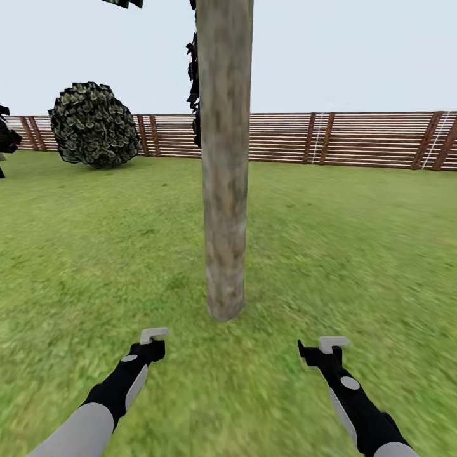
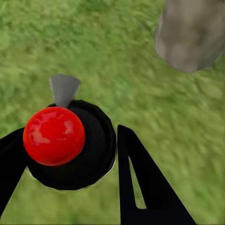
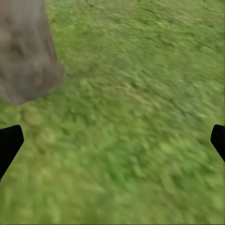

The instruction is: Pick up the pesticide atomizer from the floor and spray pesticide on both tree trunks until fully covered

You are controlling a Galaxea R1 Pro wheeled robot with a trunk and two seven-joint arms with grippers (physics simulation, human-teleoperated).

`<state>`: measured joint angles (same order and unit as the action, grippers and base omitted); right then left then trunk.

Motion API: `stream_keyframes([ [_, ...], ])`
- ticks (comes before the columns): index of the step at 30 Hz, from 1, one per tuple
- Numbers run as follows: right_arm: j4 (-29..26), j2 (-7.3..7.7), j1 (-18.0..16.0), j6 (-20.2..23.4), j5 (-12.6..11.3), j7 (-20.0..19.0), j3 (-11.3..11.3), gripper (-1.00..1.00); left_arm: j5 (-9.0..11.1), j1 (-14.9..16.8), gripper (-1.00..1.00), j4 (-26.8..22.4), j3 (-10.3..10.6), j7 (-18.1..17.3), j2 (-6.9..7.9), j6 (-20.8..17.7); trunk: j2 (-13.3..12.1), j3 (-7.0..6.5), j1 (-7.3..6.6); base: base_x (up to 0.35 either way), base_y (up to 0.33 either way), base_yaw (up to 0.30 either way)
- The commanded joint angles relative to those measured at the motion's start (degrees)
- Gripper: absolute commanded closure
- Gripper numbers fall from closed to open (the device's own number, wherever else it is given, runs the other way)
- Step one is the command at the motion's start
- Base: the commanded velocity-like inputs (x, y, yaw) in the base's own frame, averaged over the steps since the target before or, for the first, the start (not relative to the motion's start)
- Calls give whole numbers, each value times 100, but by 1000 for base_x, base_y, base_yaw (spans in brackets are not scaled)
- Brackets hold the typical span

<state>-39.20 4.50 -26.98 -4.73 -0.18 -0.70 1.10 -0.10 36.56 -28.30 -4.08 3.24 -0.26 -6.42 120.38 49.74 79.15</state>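
Place: an outdoor garden, a simulator's render by the look of it.
Ground: blurry green grass lawn (image 1: 355,254) on every side.
Boundary: brown horizontal-slat wooden fence (image 1: 355,139) along the far edge.
Planting: a thick grey-brown tree trunk (image 1: 224,165) close by; a round leafy bush (image 1: 94,125) against the fence.
Overhead: pale open sky.

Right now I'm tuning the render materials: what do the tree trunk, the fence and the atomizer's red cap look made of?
Tree trunk: rough matte bark, mottled grey-brown. Fence: brown wood, horizontal slats. Red cap: glossy, probably plastic, judging by its bright highlights.
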Motion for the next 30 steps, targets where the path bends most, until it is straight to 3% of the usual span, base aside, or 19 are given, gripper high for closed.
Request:
stream_keyframes([
  [1, 0, -1, 0, 3, 0, 0, -2, -100, -2, 0, 100, -1, 1, 1, 0, 0, 0, 0, 0, 338, 0, 0],
  [7, 4, -1, 0, 3, 0, 2, 1, -100, 0, 0, 100, -1, 3, 1, 0, 0, 0, 0, 0, 338, 0, 0],
  [11, -126, -30, 25, -16, 18, 90, 103, -100, 11, -109, 100, 23, 61, 132, 44, -71, 0, 0, 0, 0, 0, 0],
  [22, -218, -153, 21, 3, 57, 57, 72, -100, -84, -82, 100, -244, 123, -13, 94, -187, 0, 0, 0, 0, 0, 0],
  [30, -281, -152, 18, 14, 76, -125, -88, -100, -335, -70, 100, -246, 290, -259, 205, -428, 0, 0, 0, 0, 0, 0],
])
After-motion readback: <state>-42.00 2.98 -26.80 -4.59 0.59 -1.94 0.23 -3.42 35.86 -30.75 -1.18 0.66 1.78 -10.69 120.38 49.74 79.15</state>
